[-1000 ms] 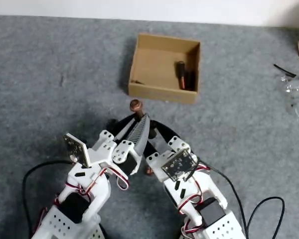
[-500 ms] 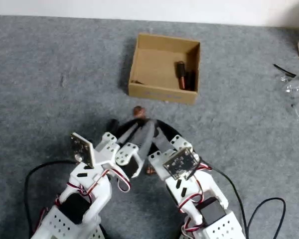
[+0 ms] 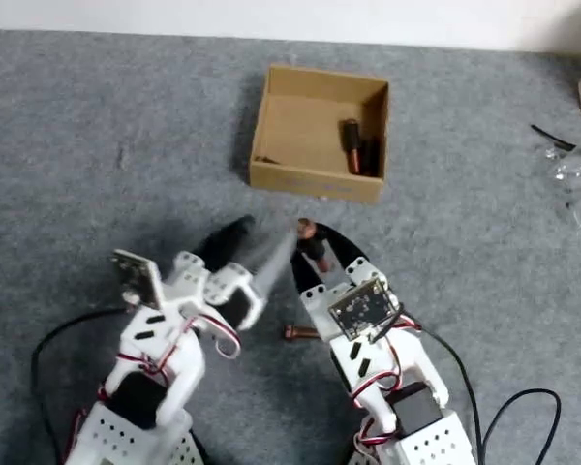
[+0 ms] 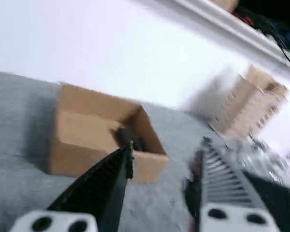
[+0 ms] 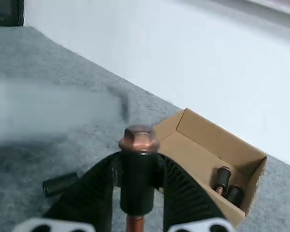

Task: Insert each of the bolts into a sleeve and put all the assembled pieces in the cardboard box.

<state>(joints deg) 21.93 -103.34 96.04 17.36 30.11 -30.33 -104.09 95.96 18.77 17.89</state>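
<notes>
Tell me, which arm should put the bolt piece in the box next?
Right. The right gripper is shut on the sleeved bolt, close in front of the cardboard box. The left gripper is open, holding nothing.

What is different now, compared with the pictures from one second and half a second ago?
The left gripper let go of the bolt-and-sleeve piece and is now open. The right gripper keeps the piece and has shifted it slightly rightward. The cardboard box, the pieces in it and the loose bolt on the carpet stayed put.
</notes>
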